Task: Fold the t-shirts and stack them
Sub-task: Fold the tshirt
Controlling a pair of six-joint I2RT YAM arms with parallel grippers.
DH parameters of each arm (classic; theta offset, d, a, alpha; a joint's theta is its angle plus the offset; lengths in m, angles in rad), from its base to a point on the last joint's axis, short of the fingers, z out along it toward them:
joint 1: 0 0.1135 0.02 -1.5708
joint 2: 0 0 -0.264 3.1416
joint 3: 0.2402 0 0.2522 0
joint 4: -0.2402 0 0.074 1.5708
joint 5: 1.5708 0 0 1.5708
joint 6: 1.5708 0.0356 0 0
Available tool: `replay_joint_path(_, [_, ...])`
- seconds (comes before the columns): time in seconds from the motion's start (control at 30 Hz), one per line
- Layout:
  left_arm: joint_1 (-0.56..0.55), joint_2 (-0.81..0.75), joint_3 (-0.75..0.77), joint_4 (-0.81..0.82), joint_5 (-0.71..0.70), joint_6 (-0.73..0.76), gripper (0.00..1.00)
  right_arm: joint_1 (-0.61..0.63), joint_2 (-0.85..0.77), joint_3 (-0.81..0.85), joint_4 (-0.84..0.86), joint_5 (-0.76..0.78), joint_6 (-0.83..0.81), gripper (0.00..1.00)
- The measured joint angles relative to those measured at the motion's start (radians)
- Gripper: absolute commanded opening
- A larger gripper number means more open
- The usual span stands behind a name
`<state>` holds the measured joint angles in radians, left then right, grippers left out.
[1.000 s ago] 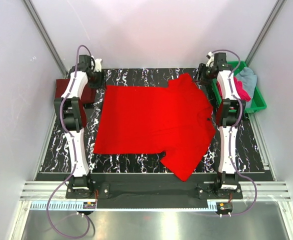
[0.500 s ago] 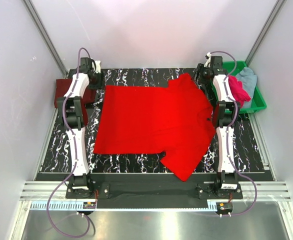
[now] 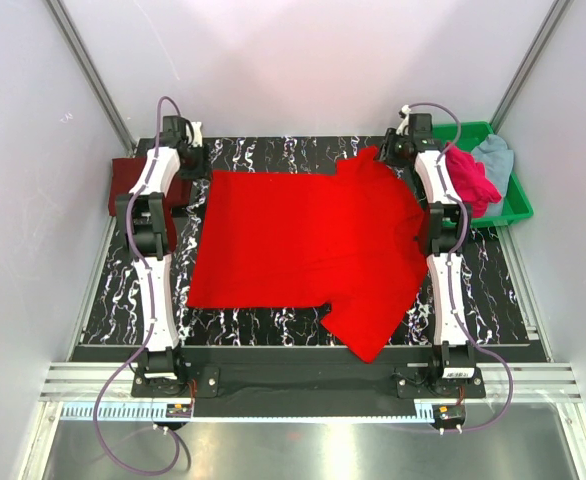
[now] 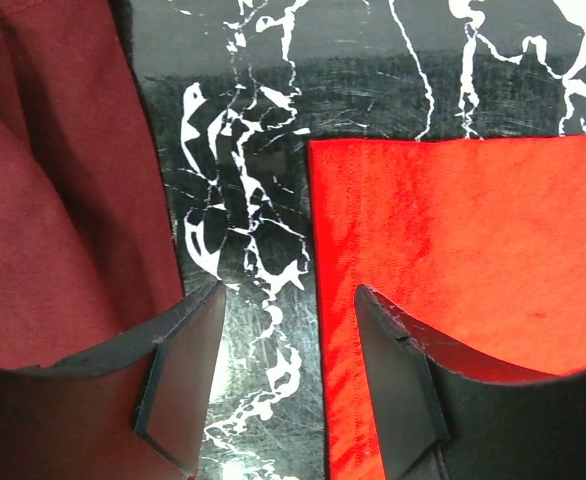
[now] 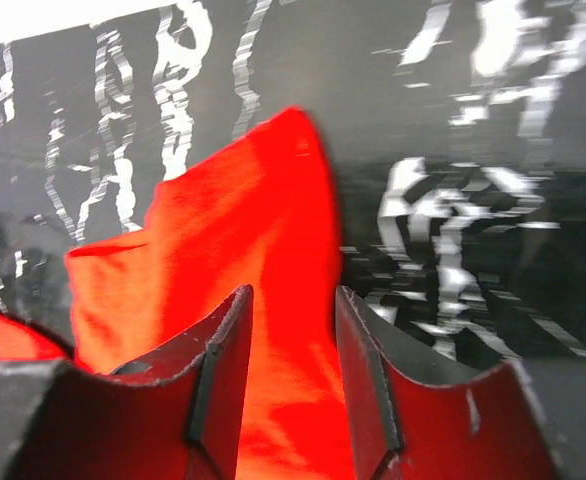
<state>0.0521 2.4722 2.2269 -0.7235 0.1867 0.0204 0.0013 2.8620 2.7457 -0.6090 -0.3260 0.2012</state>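
Observation:
A bright red t-shirt (image 3: pixel 303 240) lies spread flat on the black marbled table (image 3: pixel 273 325). My left gripper (image 3: pixel 195 158) is at its far left corner. It stands open low over the table (image 4: pixel 243 200), one finger over the red edge (image 4: pixel 473 250), the other by the folded dark maroon t-shirt (image 4: pixel 53 200) (image 3: pixel 128 180). My right gripper (image 3: pixel 395 152) is open at the far right sleeve. In the right wrist view the gripper (image 5: pixel 293 300) has the red sleeve tip (image 5: pixel 243 220) lying between its fingers. A magenta-pink t-shirt (image 3: pixel 468 175) and a pale grey-blue one (image 3: pixel 495 155) lie bunched together.
The green tray (image 3: pixel 513 208) holding the pink and grey-blue shirts stands at the far right, on the table's corner. White walls with metal struts close in the back and sides. The near sleeve of the red shirt hangs toward the table's front edge.
My right gripper has moved left from the tray side onto the red sleeve tip, and its jaws have narrowed. The left gripper has hardly moved. The shirts lie as before.

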Motion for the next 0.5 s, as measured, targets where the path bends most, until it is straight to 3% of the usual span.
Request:
replay_joint_path(0.23, [-0.019,0.000,-0.002,0.000,0.018,-0.037,0.60,0.051,0.000,0.000,-0.002,0.000,0.008,0.37])
replay_joint_path(0.27, [-0.022,0.000,-0.002,0.000,0.020,-0.042,0.60,0.055,0.000,0.000,-0.002,0.000,0.009,0.27])
replay_joint_path(0.3, [-0.023,0.000,-0.002,0.000,0.023,-0.047,0.60,0.057,0.000,0.000,-0.002,0.002,0.006,0.24])
replay_joint_path(0.5, [-0.032,0.000,-0.005,0.000,0.035,-0.060,0.60,0.055,0.000,0.000,-0.008,0.040,0.013,0.26])
